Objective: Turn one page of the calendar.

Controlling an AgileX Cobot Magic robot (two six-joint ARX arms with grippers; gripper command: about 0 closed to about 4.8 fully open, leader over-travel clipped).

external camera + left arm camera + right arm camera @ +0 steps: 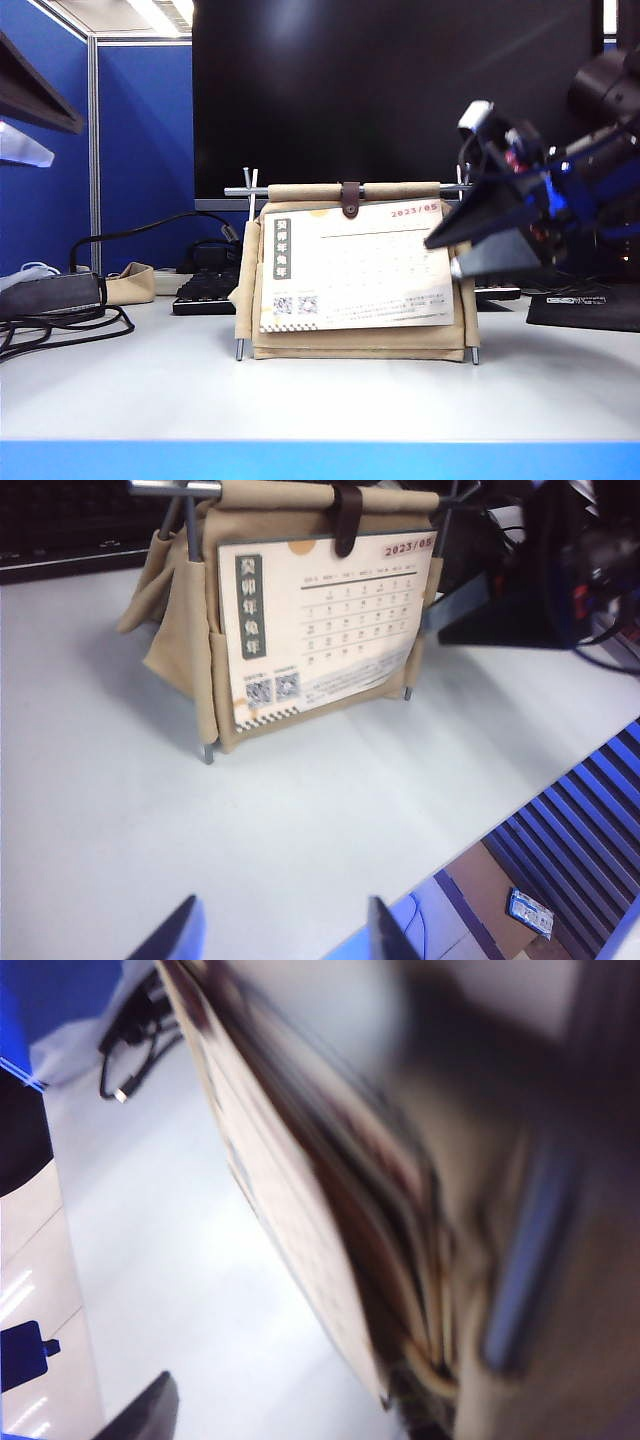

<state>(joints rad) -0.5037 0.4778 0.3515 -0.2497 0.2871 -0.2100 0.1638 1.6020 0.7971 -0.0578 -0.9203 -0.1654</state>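
The calendar [355,340] stands mid-table, beige canvas on a silver rod frame with a brown strap on top. Its front page [350,265] is a white card marked 2023/05, with a dark label strip and two QR codes; it also shows in the left wrist view as the page [320,620]. My right gripper [441,258] is open at the page's right edge, one finger in front of the card. In the blurred right wrist view the page [290,1220] runs edge-on beside the right gripper [290,1410]; only one finger [145,1415] shows. My left gripper [285,935] hangs open and empty near the table's front edge, well back from the calendar [190,660].
A black monitor [390,90] fills the back. A keyboard [205,295], a beige pouch [130,285] and loose cables [60,320] lie at the back left. A black mat [585,305] lies at the right. The table's blue front edge [320,460] runs below.
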